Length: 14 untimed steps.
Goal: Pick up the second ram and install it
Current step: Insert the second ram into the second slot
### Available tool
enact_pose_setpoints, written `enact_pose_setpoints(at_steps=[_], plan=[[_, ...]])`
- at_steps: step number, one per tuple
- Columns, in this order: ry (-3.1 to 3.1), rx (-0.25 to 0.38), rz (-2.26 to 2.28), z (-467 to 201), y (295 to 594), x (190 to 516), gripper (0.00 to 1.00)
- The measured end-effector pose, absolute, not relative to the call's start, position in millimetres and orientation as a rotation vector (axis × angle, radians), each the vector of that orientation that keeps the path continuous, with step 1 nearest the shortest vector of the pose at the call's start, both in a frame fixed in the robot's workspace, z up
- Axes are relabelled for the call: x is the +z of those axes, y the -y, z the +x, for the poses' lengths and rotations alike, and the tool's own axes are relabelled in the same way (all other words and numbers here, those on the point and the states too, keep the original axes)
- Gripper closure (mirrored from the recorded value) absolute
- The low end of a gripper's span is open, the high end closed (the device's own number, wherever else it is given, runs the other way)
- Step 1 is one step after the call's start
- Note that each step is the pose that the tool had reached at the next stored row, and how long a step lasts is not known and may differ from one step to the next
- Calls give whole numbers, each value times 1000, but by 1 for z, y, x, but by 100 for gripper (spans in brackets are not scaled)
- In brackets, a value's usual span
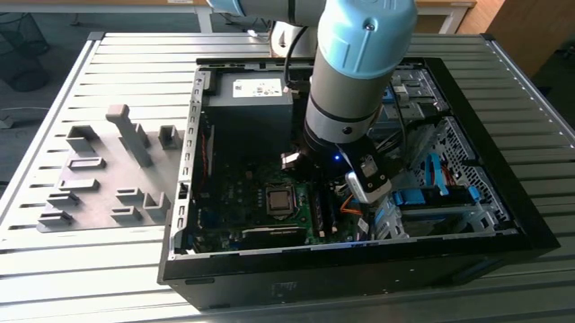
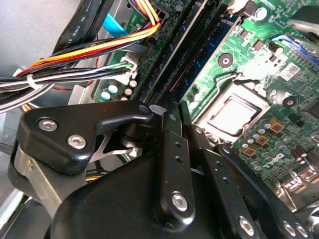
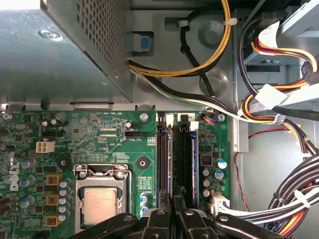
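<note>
The arm (image 1: 355, 87) reaches down into an open black computer case (image 1: 530, 222), over the memory slots (image 1: 325, 215) on the green motherboard. In both wrist views my gripper (image 2: 180, 112) (image 3: 174, 201) hangs just above the slot rows, its black fingers (image 2: 172, 149) drawn together to a thin slit. The second ram (image 2: 215, 37) (image 3: 187, 159), a blue stick with black chips, stands on edge among the slots and runs away in line with that slit. A thin grey edge (image 2: 189, 45) lies in the neighbouring slot. Whether the stick is fully seated is not clear.
The processor socket (image 3: 102, 201) sits beside the slots. A grey power supply box (image 3: 65, 50) lies beyond them, and cable bundles (image 3: 294, 194) (image 2: 75, 64) crowd the other side. A grey fixture plate (image 1: 108, 175) with upright blocks rests on the table at the exterior view's left.
</note>
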<state>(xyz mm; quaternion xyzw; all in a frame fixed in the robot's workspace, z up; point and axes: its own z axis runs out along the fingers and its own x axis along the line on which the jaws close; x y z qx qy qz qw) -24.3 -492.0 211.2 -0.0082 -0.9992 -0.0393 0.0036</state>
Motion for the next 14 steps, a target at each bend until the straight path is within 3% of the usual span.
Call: enact_pose_setpoints(at_steps=[6,7,14], plan=[[3132,-123,-26,-24,492,211,85],[3132,-123,-26,-24,492,211,79],[3132,-123,-26,-24,492,218,79]])
